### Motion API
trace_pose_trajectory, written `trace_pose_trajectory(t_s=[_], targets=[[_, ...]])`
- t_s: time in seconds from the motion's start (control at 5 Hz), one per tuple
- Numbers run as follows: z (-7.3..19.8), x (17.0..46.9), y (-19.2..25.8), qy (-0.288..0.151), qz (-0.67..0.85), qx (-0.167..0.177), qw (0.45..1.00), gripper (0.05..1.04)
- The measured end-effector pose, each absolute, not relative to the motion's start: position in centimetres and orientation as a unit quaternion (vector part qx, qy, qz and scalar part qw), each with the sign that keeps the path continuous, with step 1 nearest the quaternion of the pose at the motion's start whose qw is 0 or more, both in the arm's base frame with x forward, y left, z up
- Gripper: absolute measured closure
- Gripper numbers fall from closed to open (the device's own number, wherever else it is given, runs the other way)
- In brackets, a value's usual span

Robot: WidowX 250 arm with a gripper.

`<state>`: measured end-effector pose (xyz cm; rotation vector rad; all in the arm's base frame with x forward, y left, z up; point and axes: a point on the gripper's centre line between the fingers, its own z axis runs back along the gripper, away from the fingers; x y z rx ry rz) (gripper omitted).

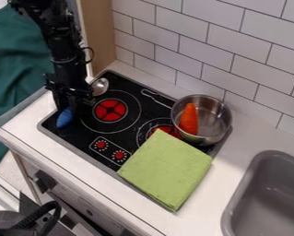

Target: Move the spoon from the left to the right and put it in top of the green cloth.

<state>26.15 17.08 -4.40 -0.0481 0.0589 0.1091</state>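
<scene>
End effector [69, 102] hangs by the stove's [75, 136] left edge, its grip cannot be told; the spoon [100, 85] should be pinched firmly before lifting.

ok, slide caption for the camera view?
Black robot gripper at shiny metal spoon, left; square green cloth across the edge of black stovetop, right.

The arm [64, 57] hangs at upper left, its hand [66, 106] (black too) pointing down.
</scene>
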Motion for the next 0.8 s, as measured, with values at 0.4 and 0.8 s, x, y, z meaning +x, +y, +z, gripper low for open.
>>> trace_pose_trajectory(t_s=[0.4, 0.8], targets=[[0.4, 27.1, 14.0, -0.061, 0.058, -0.039, 0.996, 0.698], [5.7, 25.9, 8.0, -0.073, 0.025, -0.026, 0.997, 0.698]])
